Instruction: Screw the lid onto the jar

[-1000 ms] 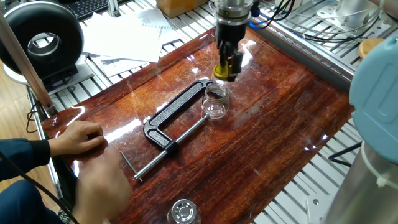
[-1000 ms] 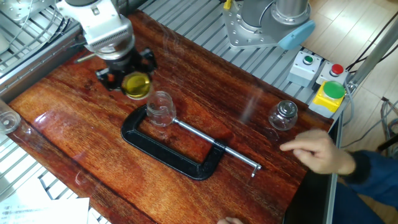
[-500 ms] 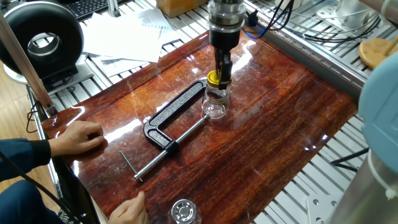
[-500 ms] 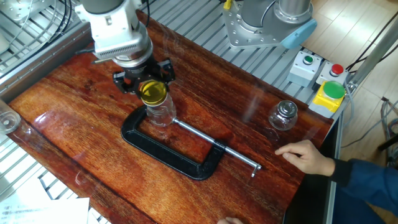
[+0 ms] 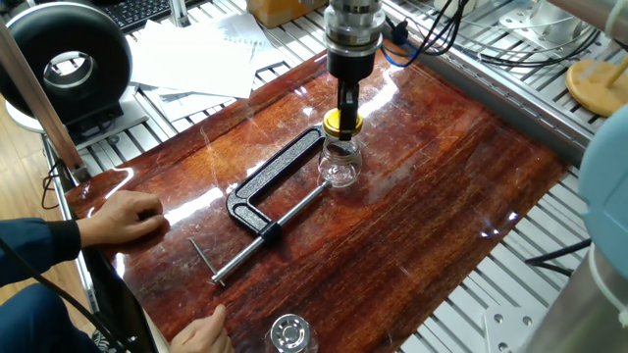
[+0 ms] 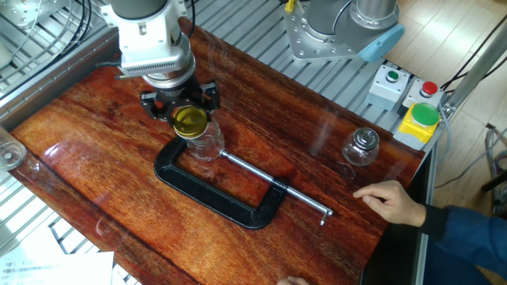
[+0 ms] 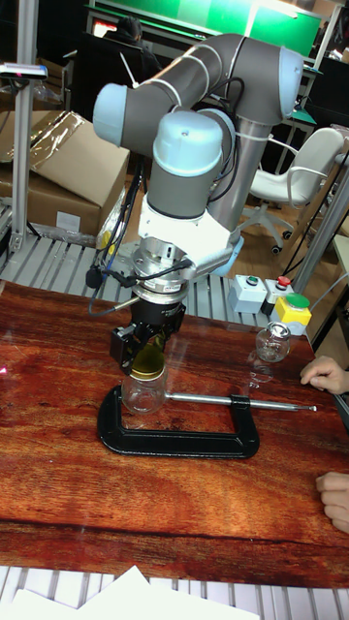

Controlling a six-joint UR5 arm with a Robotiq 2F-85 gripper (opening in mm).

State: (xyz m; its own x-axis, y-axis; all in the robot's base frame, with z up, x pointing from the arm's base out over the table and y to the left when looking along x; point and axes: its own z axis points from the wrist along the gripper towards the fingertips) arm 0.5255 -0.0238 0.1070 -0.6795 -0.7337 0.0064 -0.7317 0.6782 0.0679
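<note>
- The jar [image 5: 340, 164] stands upright on the table [image 5: 422, 196], between the jaws of a black C-clamp [image 5: 272, 193] that lies flat on the wood; its clear glass body looks empty.
- The lid [image 5: 342, 124] is held just above the jar's mouth, not yet on the neck.
- The gripper [image 5: 343, 120] points straight down with its fingers closed narrowly on the lid's rim, holding it.
- In the other fixed view the lid [image 6: 191, 121] shows its yellow top between the dark fingers, with the jar [image 6: 205, 141] just under it.
- In the tall fixed view the gripper [image 7: 148, 360] and jar [image 7: 144, 392] line up vertically inside the clamp [image 7: 179, 438].
- A second clear jar with a silvery top [image 6: 361, 147] stands well apart, near the table's edge; its contents cannot be made out.
- The table is glossy reddish-brown wood on a slotted metal frame.
- A person's hand [image 6: 390, 201] rests on the wood near the clamp's screw handle.
- A button box [image 6: 418, 123] with a yellow base and a green button sits beside the arm's base.
- A tan wooden disc [image 5: 596, 84] lies off the wood, on the frame.
</note>
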